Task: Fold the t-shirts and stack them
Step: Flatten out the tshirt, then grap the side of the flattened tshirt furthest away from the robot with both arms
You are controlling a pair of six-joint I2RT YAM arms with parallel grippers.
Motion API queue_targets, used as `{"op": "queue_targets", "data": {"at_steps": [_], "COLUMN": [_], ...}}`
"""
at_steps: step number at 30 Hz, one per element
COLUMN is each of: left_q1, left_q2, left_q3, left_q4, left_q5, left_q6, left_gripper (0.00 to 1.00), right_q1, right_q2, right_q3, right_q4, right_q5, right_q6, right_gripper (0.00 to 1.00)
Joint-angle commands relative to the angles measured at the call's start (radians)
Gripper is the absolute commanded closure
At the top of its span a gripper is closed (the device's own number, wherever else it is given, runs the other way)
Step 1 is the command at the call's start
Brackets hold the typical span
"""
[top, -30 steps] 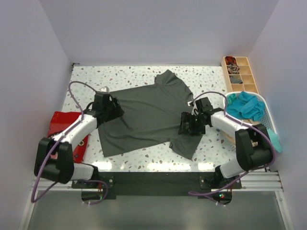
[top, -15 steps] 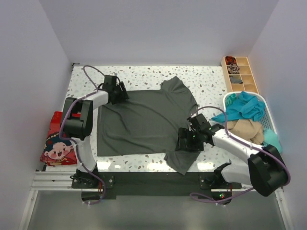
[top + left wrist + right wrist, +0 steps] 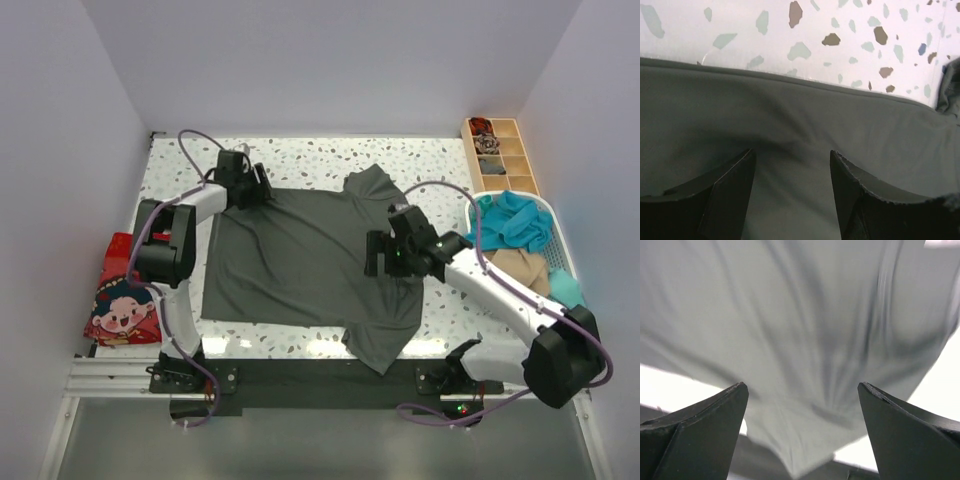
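Speckled table (image 3: 300, 155) holds the grey t-shirt (image 3: 290, 262); left jaws spread, right jaws spread, moved farther up it

One speckled table (image 3: 300, 155), and on it one dark grey-green t-shirt (image 3: 300, 260). One red t-shirt (image 3: 122, 305) with a single cartoon face printed on it. One white basket (image 3: 548, 205), holding one tan cloth (image 3: 515, 268) and some teal cloth (image 3: 510, 220); that could be one garment or two, it's too bunched up to count. One wooden divided tray (image 3: 503, 152). Two grippers, the left gripper (image 3: 260, 190) and the right gripper (image 3: 376, 256), each with two fingers.
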Motion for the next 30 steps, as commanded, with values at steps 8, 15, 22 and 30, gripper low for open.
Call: {"op": "queue_targets", "data": {"at_steps": [8, 15, 22, 30], "left_q1": [0.055, 0.219, 0.244, 0.250], "left_q2": [-0.290, -0.172, -0.031, 0.034], "left_q3": [-0.055, -0.030, -0.007, 0.007], "left_q4": [-0.017, 0.032, 0.108, 0.109], "left_q5": [-0.164, -0.062, -0.005, 0.000], "left_q6": [0.045, 0.056, 0.060, 0.069], "left_gripper": [0.10, 0.09, 0.11, 0.14], "right_q1": [-0.288, -0.407, -0.433, -0.444], "right_q2": [0.471, 0.875, 1.131, 1.259], "right_q3": [0.545, 0.878, 1.152, 1.334], "right_q4": [0.247, 0.313, 0.303, 0.229], "right_q5": [0.069, -0.141, -0.240, -0.292], "right_q6": [-0.191, -0.203, -0.201, -0.241], "right_gripper": [0.01, 0.02, 0.03, 0.05]}}
